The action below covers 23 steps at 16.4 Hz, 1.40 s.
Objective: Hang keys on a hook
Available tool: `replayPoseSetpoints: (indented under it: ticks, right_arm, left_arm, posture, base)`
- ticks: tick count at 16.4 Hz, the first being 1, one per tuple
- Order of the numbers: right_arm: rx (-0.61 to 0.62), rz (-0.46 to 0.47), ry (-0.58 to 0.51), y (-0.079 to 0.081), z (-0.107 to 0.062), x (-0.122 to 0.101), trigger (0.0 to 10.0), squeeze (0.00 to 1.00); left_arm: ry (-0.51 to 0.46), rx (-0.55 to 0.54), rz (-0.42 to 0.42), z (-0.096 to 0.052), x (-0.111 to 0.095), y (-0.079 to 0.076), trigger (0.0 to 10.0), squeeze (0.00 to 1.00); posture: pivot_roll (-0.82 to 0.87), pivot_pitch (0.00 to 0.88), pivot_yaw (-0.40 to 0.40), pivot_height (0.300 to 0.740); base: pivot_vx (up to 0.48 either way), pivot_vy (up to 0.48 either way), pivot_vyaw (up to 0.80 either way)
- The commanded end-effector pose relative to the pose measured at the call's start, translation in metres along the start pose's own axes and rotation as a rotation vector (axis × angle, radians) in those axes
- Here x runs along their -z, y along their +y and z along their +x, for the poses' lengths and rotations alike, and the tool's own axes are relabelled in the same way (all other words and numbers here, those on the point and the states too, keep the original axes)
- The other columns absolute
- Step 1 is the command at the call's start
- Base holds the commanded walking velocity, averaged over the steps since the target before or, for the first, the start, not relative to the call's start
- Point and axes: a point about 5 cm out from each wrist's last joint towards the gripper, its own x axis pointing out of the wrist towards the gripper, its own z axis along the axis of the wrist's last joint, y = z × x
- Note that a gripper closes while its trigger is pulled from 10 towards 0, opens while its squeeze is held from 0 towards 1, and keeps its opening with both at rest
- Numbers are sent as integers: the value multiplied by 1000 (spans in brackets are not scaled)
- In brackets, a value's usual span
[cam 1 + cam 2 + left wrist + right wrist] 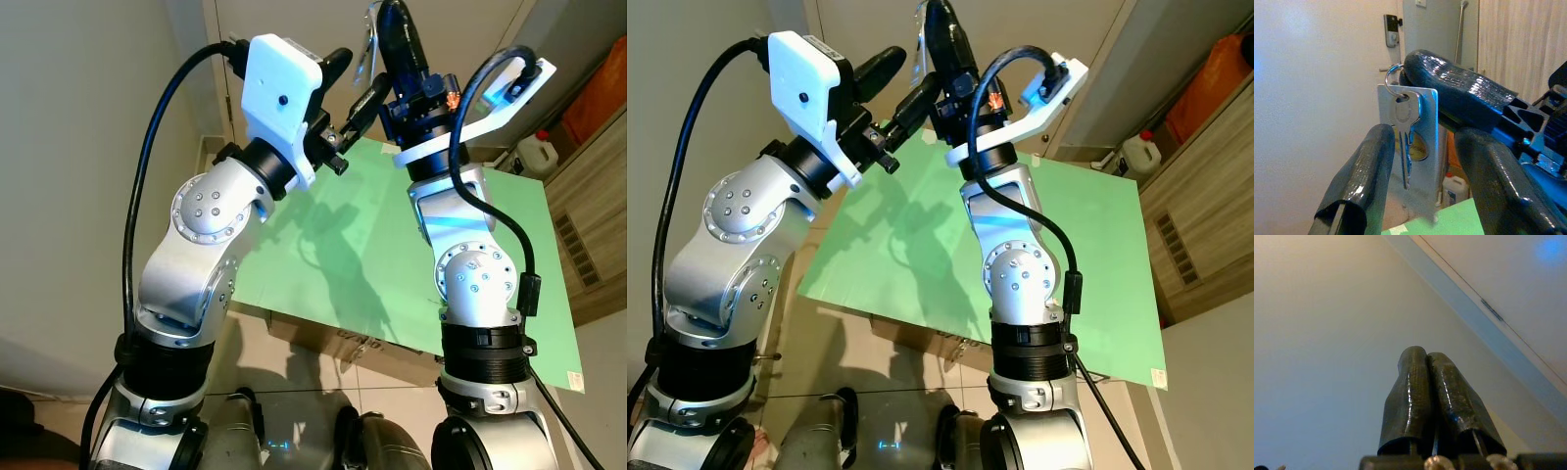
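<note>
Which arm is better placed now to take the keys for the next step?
Left. The open left gripper brackets the keys, which hang from the shut right gripper; it only needs to close.

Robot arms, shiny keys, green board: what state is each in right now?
Right end effector: raised, shut, the silver key ring hanging from its fingers.
Left end effector: open, fingers either side of the hanging silver keys.
Flat green board: lying flat, bare.

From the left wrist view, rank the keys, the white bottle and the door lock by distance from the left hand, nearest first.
1. Keys: hanging between the open fingers of the left hand, held up by the right hand.
2. White bottle: low, behind the keys.
3. Door lock: high on the far door.
</note>
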Motion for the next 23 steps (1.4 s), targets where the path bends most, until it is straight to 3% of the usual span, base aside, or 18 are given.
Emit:
replayPoseSetpoints:
  ticks: [1,7,8,9,10,15,23]
  right_arm:
    - [-73,38,20,14,1,8,10000,0]
    - [-122,40,31,22,-2,6,10000,0]
    - [-123,41,32,23,-3,7,10000,0]
    - [-122,42,33,23,-3,7,10000,0]
    - [-122,43,35,23,-3,7,10000,0]
    - [-126,50,40,26,-3,9,10000,0]
    - [-105,43,41,24,-5,8,10000,0]
  left_arm:
    - [-58,6,32,6,-14,-3,10000,0]
    - [-80,-76,57,10,-18,10,10000,0]
    - [-82,-84,54,10,-18,12,8784,0]
    - [-84,-85,51,10,-18,13,8784,0]
    - [-92,-88,48,9,-19,14,0,0]
    - [-98,-112,45,8,-20,20,0,0]
    - [-80,-102,45,9,-17,18,0,0]
  posture:
    - [181,146,-69,740]
    - [164,134,-56,740]
    - [164,134,-56,740]
    - [165,131,-57,740]
    - [164,131,-55,740]
    - [165,137,-55,740]
    - [166,144,-53,740]
  base:
    - [0,0,0]
    - [0,0,0]
    - [0,0,0]
    - [0,0,0]
    - [0,0,0]
    - [0,0,0]
    - [0,0,0]
